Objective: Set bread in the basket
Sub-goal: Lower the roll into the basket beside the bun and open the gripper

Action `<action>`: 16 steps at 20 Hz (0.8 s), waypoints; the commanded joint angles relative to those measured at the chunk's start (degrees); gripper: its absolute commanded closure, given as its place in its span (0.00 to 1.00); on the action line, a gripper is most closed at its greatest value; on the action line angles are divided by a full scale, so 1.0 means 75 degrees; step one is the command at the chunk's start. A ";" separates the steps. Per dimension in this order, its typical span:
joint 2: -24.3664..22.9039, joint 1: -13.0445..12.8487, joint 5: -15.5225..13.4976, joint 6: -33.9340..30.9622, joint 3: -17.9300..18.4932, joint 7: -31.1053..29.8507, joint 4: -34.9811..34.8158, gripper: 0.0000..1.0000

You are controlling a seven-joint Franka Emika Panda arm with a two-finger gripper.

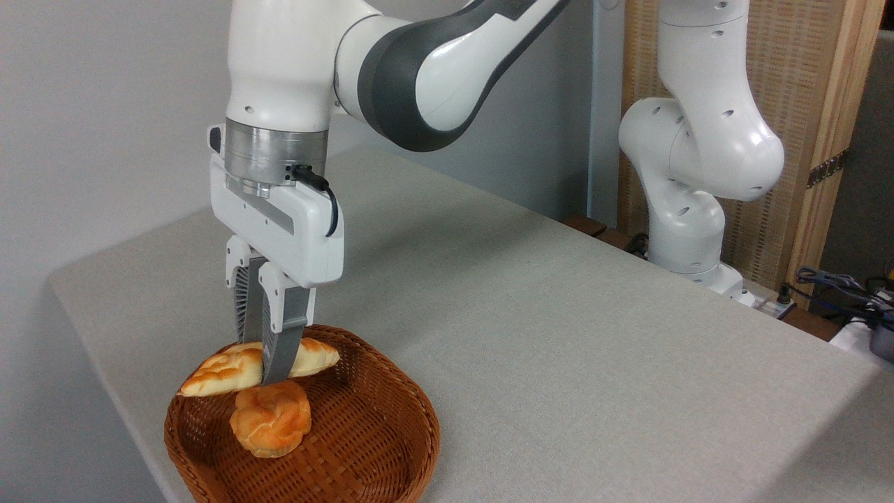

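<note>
Brown woven wicker, the shallow round basket [377, 447] sits at the tabletop's [559, 363] near-left corner, close to the edge. A small round knotted golden bun [271, 419] lies inside it. Just behind and above the bun, the long braided golden-orange bread [216, 372] hangs level over the basket's far rim, pinched at mid-length between the nearly closed fingers of the white tool [269, 370]. No writing is legible. Bare grey tabletop stretches right and beyond.
</note>
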 commanded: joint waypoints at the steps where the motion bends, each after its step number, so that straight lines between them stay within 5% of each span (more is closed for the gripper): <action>1: 0.0045 0.0017 -0.0005 0.0095 0.0111 0.0415 0.0130 0.23; 4: 0.0045 0.0111 -0.0005 0.0071 0.0112 0.0521 0.0118 0.00; 16: -0.0118 0.0111 -0.0063 -0.0338 0.0077 0.0404 0.0130 0.00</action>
